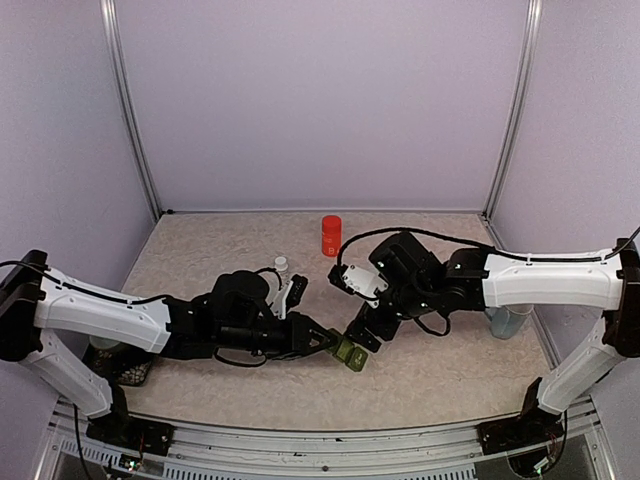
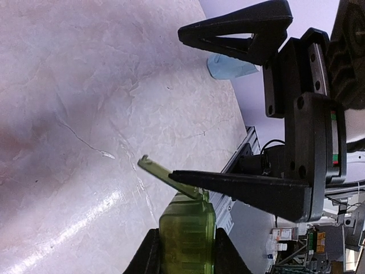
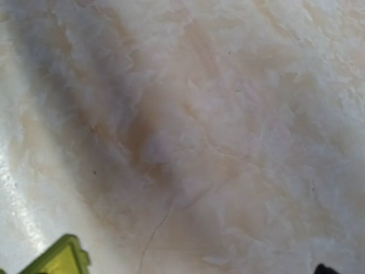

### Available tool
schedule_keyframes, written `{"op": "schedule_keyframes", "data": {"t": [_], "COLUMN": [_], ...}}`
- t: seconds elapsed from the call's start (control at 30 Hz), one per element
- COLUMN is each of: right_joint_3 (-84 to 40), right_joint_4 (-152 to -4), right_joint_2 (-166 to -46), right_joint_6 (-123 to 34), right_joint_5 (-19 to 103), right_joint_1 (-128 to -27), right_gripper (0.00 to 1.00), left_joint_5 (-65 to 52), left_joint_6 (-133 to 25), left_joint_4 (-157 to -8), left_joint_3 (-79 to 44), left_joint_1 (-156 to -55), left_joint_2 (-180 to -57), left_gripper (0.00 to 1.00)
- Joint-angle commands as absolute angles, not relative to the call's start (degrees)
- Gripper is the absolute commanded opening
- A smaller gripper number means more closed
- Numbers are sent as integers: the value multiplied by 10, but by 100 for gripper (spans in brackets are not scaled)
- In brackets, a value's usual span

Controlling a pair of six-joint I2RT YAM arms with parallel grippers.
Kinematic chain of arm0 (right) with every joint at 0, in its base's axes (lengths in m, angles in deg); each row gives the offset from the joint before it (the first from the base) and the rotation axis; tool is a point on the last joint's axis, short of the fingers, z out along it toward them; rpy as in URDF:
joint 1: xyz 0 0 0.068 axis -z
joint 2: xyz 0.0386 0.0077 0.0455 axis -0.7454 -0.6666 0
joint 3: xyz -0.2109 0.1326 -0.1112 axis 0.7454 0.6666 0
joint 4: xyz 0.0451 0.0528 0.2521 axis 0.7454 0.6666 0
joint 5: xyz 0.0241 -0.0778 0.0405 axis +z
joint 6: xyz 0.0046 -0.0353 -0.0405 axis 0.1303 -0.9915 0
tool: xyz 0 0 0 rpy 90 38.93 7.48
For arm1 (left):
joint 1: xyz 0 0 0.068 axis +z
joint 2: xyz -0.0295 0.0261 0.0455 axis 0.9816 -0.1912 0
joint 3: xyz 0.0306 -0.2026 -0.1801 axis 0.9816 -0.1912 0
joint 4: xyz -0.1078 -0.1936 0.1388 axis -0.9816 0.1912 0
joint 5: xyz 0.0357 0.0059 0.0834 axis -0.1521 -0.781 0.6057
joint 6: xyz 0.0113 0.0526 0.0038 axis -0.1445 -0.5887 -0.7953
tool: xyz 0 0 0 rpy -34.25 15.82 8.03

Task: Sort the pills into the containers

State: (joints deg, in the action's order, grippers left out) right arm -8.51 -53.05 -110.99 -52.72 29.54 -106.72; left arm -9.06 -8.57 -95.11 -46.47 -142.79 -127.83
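I held the containers [image 2: 187,235] clamped in my left hand [image 1: 328,345] at mid-desk [image 1: 450,370]. My right hand [image 2: 228,111], spread wide, had one finger against a half-raised lid [image 2: 162,174]. Next, I judged, swing it fully open.

Containers [image 2: 187,235] — translucent green plastic, glossy; table [image 2: 85,103] — smooth marbled surface, slight sheen.

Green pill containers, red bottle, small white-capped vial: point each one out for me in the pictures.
green pill containers [image 2: 187,240]: left wrist view, middle of the translucent green body.
red bottle [image 1: 331,238]: top external view, middle of its side.
white-capped vial [image 1: 281,263]: top external view, on its cap.
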Motion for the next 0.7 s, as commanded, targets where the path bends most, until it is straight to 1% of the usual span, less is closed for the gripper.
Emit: {"op": "schedule_keyframes", "data": {"t": [0.0,0.2,0.37,0.67], "right_joint_3": [-95,-93,-66,18], "right_joint_4": [-517,-504,-506,-578], "right_joint_2": [-1075,-1014,-978,-978], "right_joint_6": [-512,-529,-541,-553], "right_joint_5": [307,317,346,406], "right_joint_1": [-1037,-1020,-1019,-1019], "right_gripper": [100,100,100,100], "left_joint_5": [-83,-91,-88,-171], "left_joint_6": [-94,-67,-60,-20], "left_joint_4": [-960,-985,-1005,-1117], "left_joint_3": [-449,-467,-453,-404], "left_joint_1": [-1428,-1405,-1385,-1339], "left_joint_2": [-1265,-1274,-1298,-1407], "left_gripper": [4,4,5,5]}}
